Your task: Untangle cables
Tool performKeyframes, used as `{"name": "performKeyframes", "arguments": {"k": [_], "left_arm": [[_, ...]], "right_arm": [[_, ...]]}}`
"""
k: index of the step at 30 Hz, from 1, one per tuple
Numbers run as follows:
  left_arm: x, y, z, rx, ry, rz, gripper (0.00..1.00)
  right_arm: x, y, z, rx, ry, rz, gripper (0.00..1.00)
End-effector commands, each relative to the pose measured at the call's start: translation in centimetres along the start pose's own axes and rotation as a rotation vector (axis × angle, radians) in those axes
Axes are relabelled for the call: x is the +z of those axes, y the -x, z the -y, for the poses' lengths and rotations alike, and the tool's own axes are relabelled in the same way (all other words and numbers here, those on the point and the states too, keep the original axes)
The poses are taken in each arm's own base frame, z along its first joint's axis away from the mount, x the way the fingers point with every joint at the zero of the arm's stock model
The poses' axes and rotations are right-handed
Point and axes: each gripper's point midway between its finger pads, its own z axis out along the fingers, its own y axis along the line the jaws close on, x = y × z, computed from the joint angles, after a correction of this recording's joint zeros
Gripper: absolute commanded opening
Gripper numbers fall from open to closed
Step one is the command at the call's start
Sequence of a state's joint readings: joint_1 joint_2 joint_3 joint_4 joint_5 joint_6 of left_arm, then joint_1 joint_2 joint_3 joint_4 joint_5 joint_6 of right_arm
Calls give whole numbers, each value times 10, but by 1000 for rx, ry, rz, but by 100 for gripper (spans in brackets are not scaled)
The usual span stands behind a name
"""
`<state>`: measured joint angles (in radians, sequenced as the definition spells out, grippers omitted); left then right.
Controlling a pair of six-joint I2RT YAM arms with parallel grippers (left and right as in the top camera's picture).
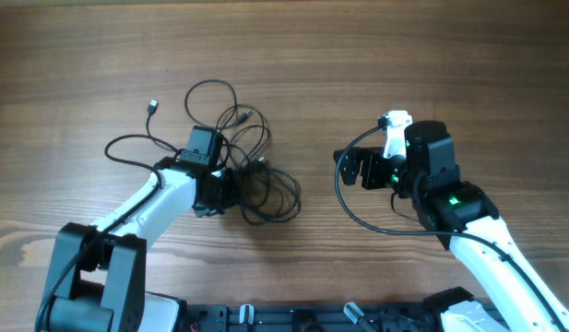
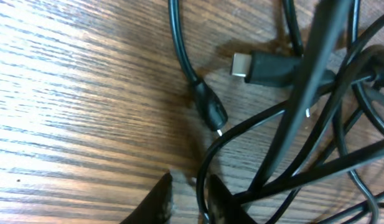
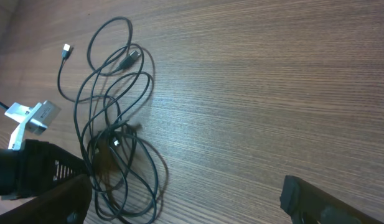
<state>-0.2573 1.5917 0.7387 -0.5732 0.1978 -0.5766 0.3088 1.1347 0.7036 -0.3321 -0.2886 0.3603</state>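
Note:
The cables (image 1: 252, 166) are thin black wires bunched in loose loops left of the table's middle, with one plug end (image 1: 153, 106) lying out to the upper left. My left gripper (image 1: 231, 189) is down in the bunch. In the left wrist view its fingers (image 2: 190, 199) are only narrowly apart, and one thin cable strand (image 2: 207, 158) runs between them against the right finger. A flat plug (image 2: 266, 67) and a round plug (image 2: 210, 109) lie just ahead. My right gripper (image 1: 347, 166) is wide open and empty to the right of the bunch, which shows in the right wrist view (image 3: 117, 124).
The right arm's own thick black cable (image 1: 358, 212) loops over the wooden table (image 1: 404, 55) below its gripper. The left arm (image 3: 30, 168) with its white bracket (image 3: 33, 118) shows at the left edge of the right wrist view.

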Motion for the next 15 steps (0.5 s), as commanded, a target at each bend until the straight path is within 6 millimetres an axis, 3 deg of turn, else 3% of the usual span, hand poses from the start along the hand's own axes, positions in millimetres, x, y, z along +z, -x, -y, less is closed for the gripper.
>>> {"name": "performKeyframes", "arguments": {"k": [1, 6, 9, 11, 15], "left_arm": [[24, -28, -41, -2, 157, -86, 4], [23, -27, -40, 12, 152, -84, 4], [10, -24, -29, 103, 103, -72, 4], [-6, -16, -18, 153, 72, -31, 4], [-67, 6, 36, 378, -138, 141, 4]], "right_arm": [[2, -4, -1, -13, 13, -14, 100], [2, -5, -1, -12, 12, -19, 100], [2, -7, -2, -10, 22, -29, 100], [2, -8, -6, -19, 44, -38, 100], [-2, -13, -35, -138, 216, -62, 100]]}}
